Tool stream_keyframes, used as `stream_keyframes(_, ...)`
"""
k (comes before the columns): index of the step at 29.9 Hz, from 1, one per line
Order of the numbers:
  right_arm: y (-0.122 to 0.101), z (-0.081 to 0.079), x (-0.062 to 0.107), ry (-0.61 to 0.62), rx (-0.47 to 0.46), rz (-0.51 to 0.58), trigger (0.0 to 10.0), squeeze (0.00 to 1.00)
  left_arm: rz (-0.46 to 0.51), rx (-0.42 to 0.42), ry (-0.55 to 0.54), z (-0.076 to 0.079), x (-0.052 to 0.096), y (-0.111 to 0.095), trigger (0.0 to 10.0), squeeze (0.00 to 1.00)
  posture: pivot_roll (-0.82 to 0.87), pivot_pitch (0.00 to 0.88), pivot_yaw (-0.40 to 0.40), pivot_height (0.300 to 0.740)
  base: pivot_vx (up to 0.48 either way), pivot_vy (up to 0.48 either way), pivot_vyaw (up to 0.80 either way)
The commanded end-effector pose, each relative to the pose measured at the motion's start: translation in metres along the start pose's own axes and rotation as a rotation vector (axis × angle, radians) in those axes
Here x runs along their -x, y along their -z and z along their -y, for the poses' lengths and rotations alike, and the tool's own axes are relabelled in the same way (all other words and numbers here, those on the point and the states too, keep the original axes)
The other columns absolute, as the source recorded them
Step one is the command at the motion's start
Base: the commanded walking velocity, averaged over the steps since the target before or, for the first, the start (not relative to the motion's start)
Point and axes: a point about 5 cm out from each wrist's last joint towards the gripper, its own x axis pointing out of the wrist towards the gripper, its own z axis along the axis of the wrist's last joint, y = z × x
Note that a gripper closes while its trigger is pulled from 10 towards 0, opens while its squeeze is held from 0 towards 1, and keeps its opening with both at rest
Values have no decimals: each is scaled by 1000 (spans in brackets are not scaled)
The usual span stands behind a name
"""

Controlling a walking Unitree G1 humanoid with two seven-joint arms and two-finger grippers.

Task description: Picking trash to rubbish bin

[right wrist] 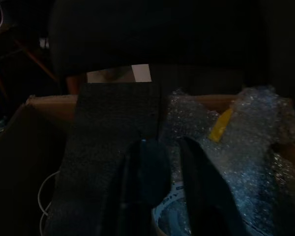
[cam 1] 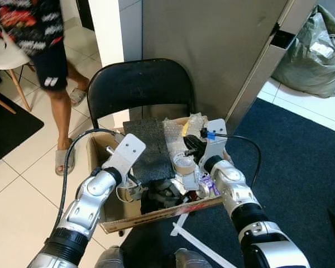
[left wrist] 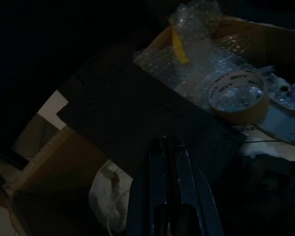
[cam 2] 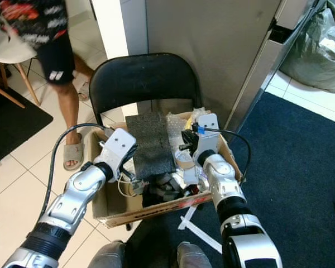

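We are reaching both claws into the brown cardboard box [cam 1: 109, 220] of trash: left claw [left wrist: 169, 147] closed and empty over the dark foam slab [cam 1: 151, 148], right claw [right wrist: 173, 162] parted above the tape roll [left wrist: 237, 95], needing a grasp next.

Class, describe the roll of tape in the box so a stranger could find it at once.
Find the cardboard box on the black folding chair. The roll of tape lies in it beside the black foam sheet, against bubble wrap: the only tan ring.

bright sharp eye views, dark wrist views
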Motion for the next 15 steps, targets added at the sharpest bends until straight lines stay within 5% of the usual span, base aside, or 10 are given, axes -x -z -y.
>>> stream_keyframes(1,-3,2,0,31,-21,24,10000,973,-14,0,5,0,2,2,10000,0,32,65,-50,740,0,0,0)
stream_keyframes(2,-4,3,0,53,-40,39,10000,0,-14,-1,5,1,2,2,10000,0,32,67,-50,740,0,0,0)
stream_keyframes(10,-7,4,1,66,-111,79,10000,0,-16,0,7,2,2,2,10000,0,31,69,-49,740,0,0,0)
stream_keyframes(11,-9,1,1,22,-161,105,10000,1000,-16,1,5,2,2,2,10000,0,31,69,-49,740,0,0,0)
stream_keyframes(15,-11,-4,0,-21,-189,118,10000,1000,-18,2,4,2,2,2,10000,0,35,69,-48,740,0,0,0)
